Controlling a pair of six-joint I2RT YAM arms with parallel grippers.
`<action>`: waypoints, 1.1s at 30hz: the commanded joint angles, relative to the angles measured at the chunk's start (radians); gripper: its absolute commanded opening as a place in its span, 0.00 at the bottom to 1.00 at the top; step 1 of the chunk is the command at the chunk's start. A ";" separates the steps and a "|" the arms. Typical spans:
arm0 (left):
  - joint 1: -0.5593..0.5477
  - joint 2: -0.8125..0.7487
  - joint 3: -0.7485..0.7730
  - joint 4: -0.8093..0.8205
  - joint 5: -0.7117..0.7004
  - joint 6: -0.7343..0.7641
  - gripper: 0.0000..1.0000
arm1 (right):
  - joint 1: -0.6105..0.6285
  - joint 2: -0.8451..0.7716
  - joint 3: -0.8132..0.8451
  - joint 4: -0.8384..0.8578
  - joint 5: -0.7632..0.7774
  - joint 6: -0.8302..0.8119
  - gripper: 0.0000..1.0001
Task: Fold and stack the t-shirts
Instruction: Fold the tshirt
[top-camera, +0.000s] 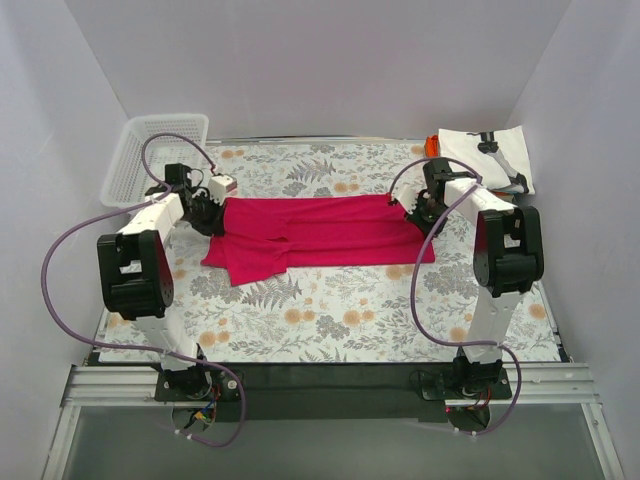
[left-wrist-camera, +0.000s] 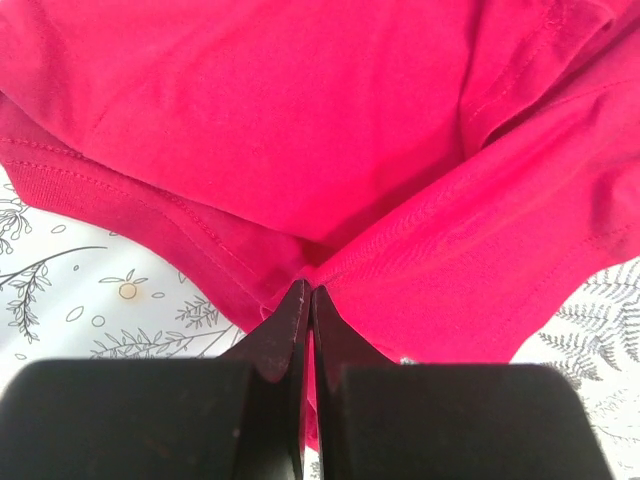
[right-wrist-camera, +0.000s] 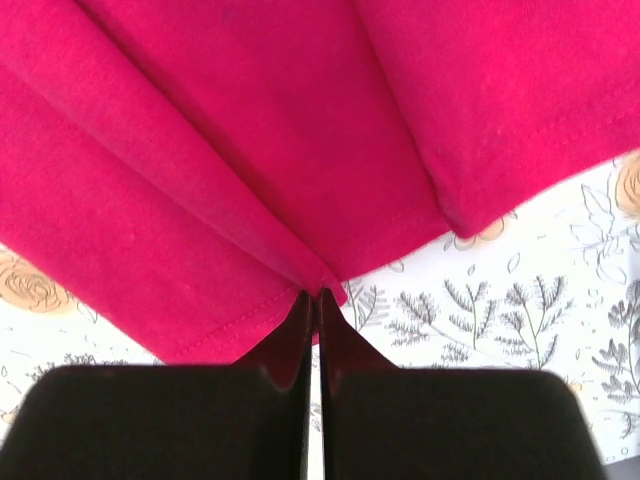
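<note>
Now the pink shirt (top-camera: 320, 235) is being pinched tight, at 9 o'clock by the left gripper (left-wrist-camera: 305, 292), at 3 o'clock by the right gripper (right-wrist-camera: 316, 296); both ends should be moved together.

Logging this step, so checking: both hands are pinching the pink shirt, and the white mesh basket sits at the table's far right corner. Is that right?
Not quite. The top view shows the basket at the far left corner, not the right. The left hand and right hand are indeed both pinching the pink shirt.
</note>
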 joint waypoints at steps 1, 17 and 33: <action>0.008 -0.069 0.022 -0.023 0.020 0.010 0.00 | -0.029 -0.086 -0.022 0.000 -0.010 -0.032 0.01; 0.008 0.044 0.095 0.023 0.031 -0.037 0.30 | -0.034 0.005 0.056 -0.006 -0.026 0.028 0.32; -0.213 -0.344 -0.303 -0.003 -0.131 -0.091 0.35 | -0.027 -0.169 0.062 -0.121 -0.134 0.166 0.36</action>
